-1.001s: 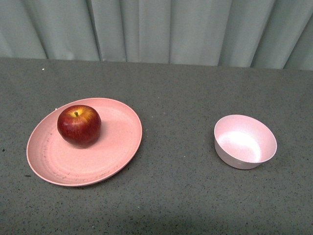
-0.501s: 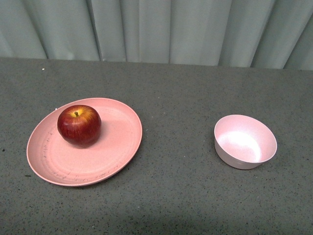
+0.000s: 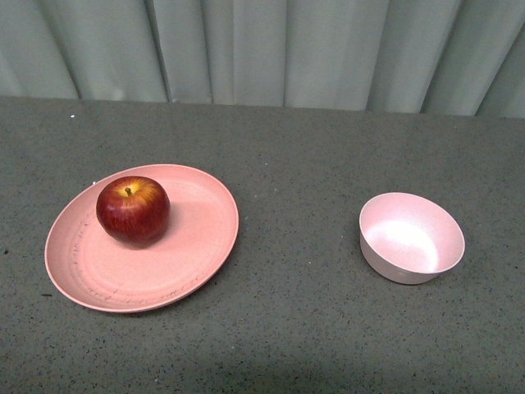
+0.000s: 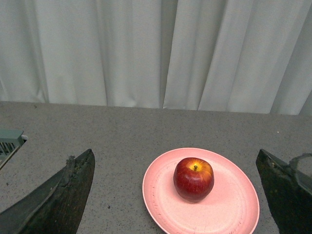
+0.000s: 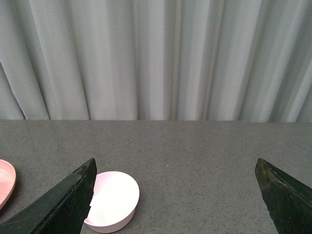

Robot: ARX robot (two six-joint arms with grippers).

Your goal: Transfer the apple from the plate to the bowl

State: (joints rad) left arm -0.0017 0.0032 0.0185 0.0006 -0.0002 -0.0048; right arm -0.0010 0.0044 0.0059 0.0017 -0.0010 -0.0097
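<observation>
on the table (image 3: 312, 328), one apple (image 3: 133, 210) sits on one plate (image 3: 193, 246), one bowl (image 3: 410, 238) apart; left fingers (image 4: 63, 195), right fingers (image 5: 63, 200) spread.

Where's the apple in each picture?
Front view: apple sits on the plate, toward its far side.
Left wrist view: apple on the plate.
Right wrist view: no apple; only a plate sliver beside the bowl.
Shared landmark: the plate, seen in all three.

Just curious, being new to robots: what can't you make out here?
Front view: neither claw in frame.
Right wrist view: plate cut off by the edge; a finger of the right claw hides part of the bowl.
Left wrist view: grey object cut off by the edge, unidentifiable.
</observation>
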